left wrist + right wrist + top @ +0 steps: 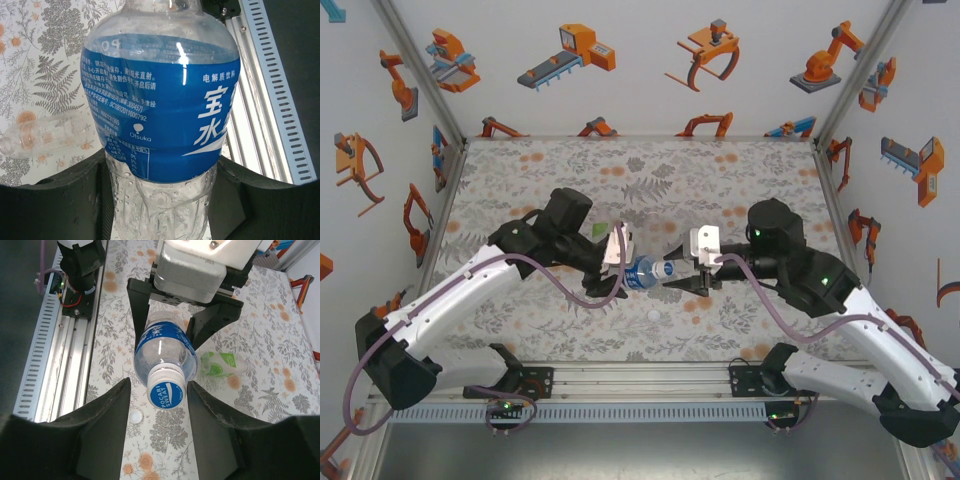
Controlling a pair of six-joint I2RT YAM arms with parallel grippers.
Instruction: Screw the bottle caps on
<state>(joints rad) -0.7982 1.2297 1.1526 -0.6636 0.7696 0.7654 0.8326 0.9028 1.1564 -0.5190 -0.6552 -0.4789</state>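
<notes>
The blue-label bottle is boxed in: left gripper clamped on its body, right gripper astride its neck. Far beyond it the mat lies free; a loose cap sits on its near side, a green-tinted bottle just behind.

Robot lab test cell: aluminium frame, robot-cartoon walls, floral mat.

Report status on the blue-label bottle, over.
Left gripper shut on blue-label bottle, held level. Right gripper open, fingers flanking its cap. Loose cap on the mat beneath, likely out of the way.
</notes>
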